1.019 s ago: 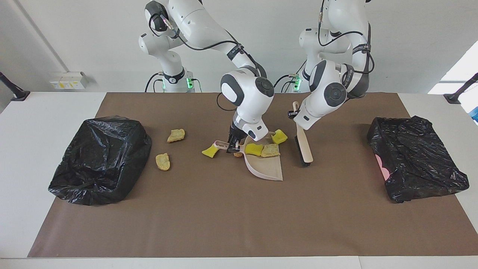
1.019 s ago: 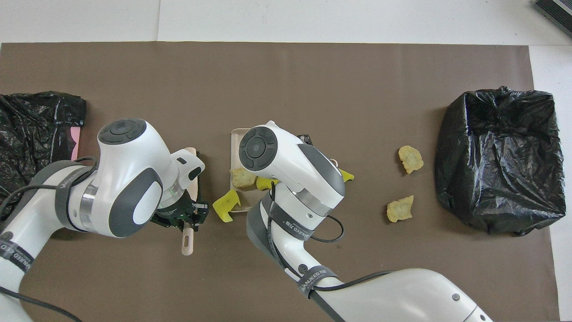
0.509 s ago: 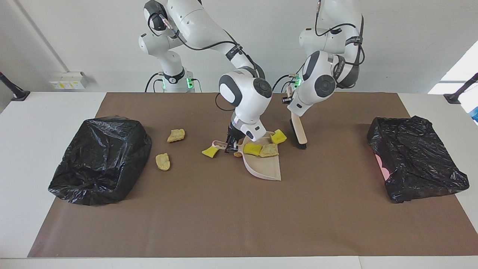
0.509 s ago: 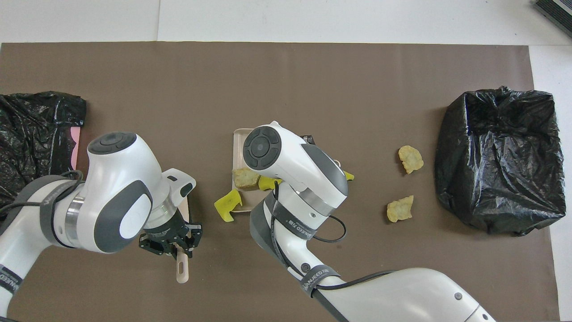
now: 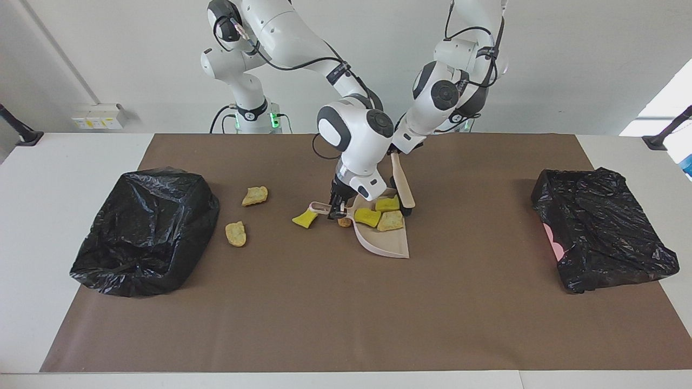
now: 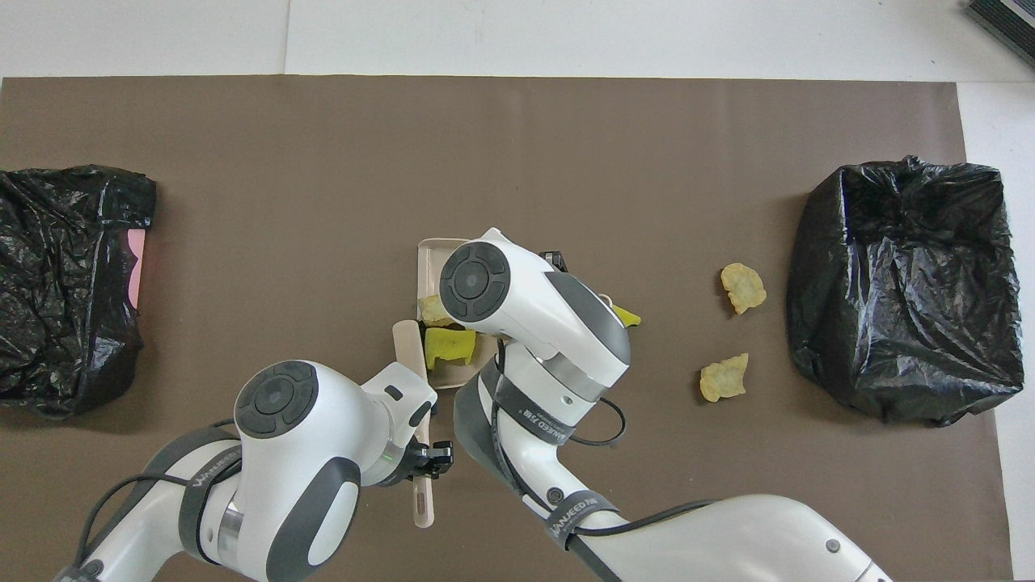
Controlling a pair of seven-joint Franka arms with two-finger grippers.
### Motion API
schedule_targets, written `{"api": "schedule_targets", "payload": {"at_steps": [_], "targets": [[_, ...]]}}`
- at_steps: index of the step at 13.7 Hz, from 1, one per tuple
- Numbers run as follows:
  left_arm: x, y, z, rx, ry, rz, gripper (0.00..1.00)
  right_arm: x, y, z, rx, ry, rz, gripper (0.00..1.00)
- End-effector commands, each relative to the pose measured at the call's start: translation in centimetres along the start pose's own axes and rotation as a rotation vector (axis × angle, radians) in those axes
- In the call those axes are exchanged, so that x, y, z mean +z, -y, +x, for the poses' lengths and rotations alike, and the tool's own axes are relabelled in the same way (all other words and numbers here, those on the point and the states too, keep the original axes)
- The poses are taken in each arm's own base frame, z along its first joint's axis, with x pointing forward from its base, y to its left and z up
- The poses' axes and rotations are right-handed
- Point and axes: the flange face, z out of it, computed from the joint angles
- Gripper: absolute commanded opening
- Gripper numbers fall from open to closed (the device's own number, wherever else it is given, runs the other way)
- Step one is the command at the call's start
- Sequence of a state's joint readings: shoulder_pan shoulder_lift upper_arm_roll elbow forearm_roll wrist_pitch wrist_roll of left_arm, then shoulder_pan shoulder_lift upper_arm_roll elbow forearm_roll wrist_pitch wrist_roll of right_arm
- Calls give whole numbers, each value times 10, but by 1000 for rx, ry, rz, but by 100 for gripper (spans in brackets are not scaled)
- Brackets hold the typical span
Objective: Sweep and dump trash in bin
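Trash [image 5: 377, 214]: yellow sponge chunks and tan bread-like lumps, three in dustpan [image 5: 386, 244], others on mat toward right arm's end; right gripper [image 5: 337, 209] clamps dustpan handle; left gripper [image 6: 420, 465] clamps brush [image 5: 403, 189]

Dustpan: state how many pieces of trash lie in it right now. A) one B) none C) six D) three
D: in the facing view the dustpan holds two yellow sponge chunks and one tan bread-like piece, while the other pieces lie on the brown mat.
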State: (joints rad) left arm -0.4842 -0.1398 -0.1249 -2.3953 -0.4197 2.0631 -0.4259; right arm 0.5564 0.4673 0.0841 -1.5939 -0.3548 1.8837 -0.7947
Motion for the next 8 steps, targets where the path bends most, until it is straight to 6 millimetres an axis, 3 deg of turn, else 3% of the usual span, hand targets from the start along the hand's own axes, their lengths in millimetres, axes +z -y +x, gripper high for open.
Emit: {"api": "schedule_targets", "payload": {"at_steps": [1, 4, 8], "targets": [[-5, 6, 9, 12, 2, -29, 0, -1, -1, -8, 27, -28, 7, 0], [-26, 23, 20, -35, 26, -34, 0, -17, -8, -11, 34, -43, -9, 0], [-93, 38, 33, -45, 26, -10, 0, -36, -20, -41, 80, -74, -13, 0]]}}
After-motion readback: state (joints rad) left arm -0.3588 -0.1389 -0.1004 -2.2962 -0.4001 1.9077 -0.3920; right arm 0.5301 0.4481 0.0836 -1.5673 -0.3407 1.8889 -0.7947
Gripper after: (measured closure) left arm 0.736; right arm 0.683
